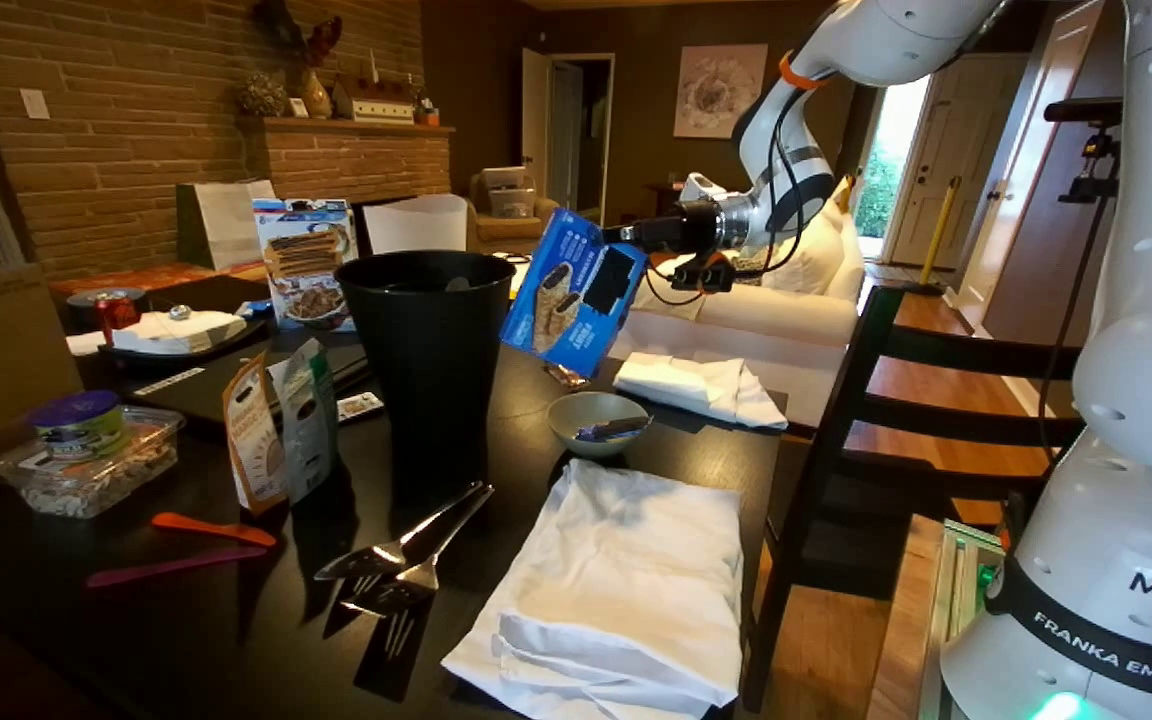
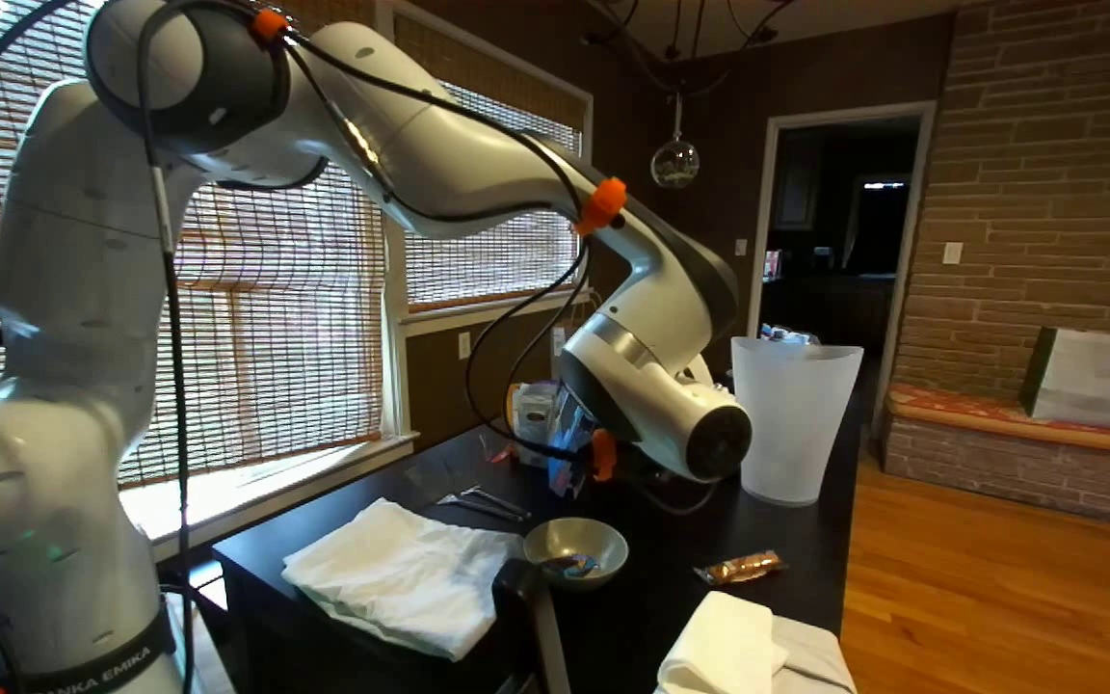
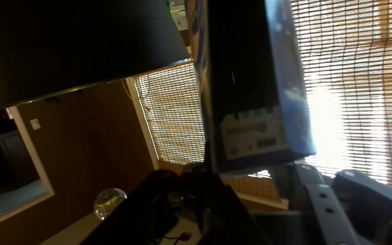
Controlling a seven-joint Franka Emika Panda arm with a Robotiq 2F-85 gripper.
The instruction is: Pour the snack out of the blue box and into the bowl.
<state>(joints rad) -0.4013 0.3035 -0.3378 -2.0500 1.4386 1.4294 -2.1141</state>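
My gripper is shut on the blue box near its upper end. The box is tilted in the air, its lower end above and a little behind the bowl in that view. The arm partly hides the box in an exterior view. In the wrist view the box stands between the fingers. The pale grey bowl stands on the dark table with wrapped snacks in it; it also shows in an exterior view. A brown wrapped bar lies on the table beside the bowl.
A tall bin, black here and pale in an exterior view, stands near the bowl. Folded white cloth, napkins, serving utensils, snack bags and a cereal box are around. A chair stands at the edge.
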